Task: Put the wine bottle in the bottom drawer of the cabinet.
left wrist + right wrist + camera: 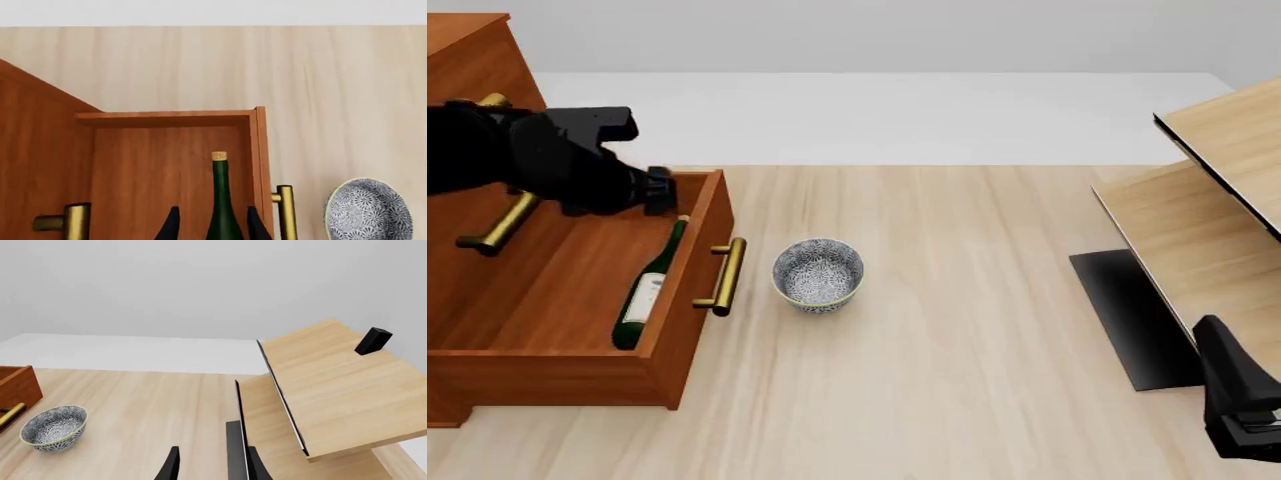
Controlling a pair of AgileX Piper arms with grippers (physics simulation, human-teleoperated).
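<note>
I laid the bottle (647, 286) flat against the drawer's (554, 365) 3 o'clock wall (so it couldn't roll), my left pincer (212, 225) spread around it

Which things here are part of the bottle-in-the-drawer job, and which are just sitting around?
Part of the job:
wine bottle, lying inside the open bottom drawer
cabinet
left gripper, open beside the bottle's neck

Just lying about:
speckled bowl on the table
pale shelf unit
right gripper, open
</note>
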